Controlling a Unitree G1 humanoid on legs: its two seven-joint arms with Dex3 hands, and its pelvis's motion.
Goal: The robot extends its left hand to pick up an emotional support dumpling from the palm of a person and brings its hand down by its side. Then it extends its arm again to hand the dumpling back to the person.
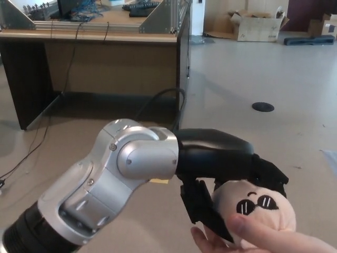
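The emotional support dumpling (260, 211), a pale pink plush ball with black sunglasses stitched on, rests in a person's palm (279, 242) at the lower right of the head view. The person's thumb presses on its front. My left hand (226, 168) reaches in from the lower left on a silver forearm. Its two black fingers (266, 174) curl over the top of the dumpling. Its thumb (202, 208) presses against the dumpling's left side, so the hand is shut on it. My right hand does not show.
A wooden desk (95, 31) with metal frames on top stands at the back left. A black cable (158, 100) runs down beside it. A cardboard box (255, 23) sits far back, and a round black floor cover (262, 107) lies at mid right.
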